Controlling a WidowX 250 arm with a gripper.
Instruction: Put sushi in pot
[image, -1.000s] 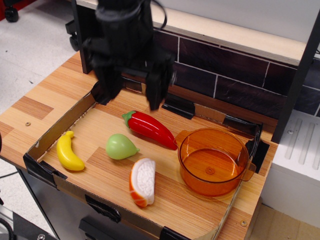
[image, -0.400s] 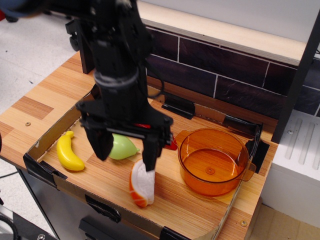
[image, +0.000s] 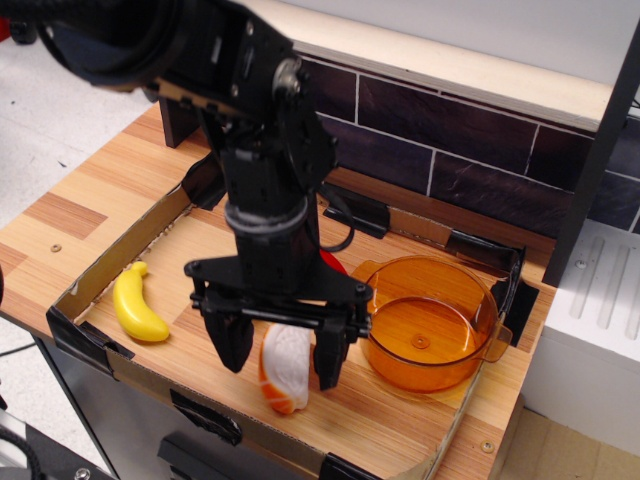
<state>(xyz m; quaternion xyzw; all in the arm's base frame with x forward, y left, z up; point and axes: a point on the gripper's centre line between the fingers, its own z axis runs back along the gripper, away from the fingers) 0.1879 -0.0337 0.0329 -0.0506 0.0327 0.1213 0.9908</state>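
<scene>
The sushi (image: 284, 368), white rice face with an orange back, lies on the wooden tray floor near the front edge. My gripper (image: 282, 358) is open and lowered over it, with one black finger (image: 234, 344) to its left and the other (image: 330, 358) to its right. The fingers straddle the sushi; I cannot tell if they touch it. The orange translucent pot (image: 428, 325) stands empty just to the right of the gripper.
A yellow banana (image: 136, 304) lies at the tray's left. A red pepper (image: 333, 264) is mostly hidden behind the arm. The green pear is hidden by the arm. A cardboard rim (image: 110, 260) surrounds the tray; a dark tiled wall (image: 450, 165) stands behind.
The gripper has come forward and down from the back of the tray, and its open fingers now sit on either side of the sushi. The arm now hides the pear.
</scene>
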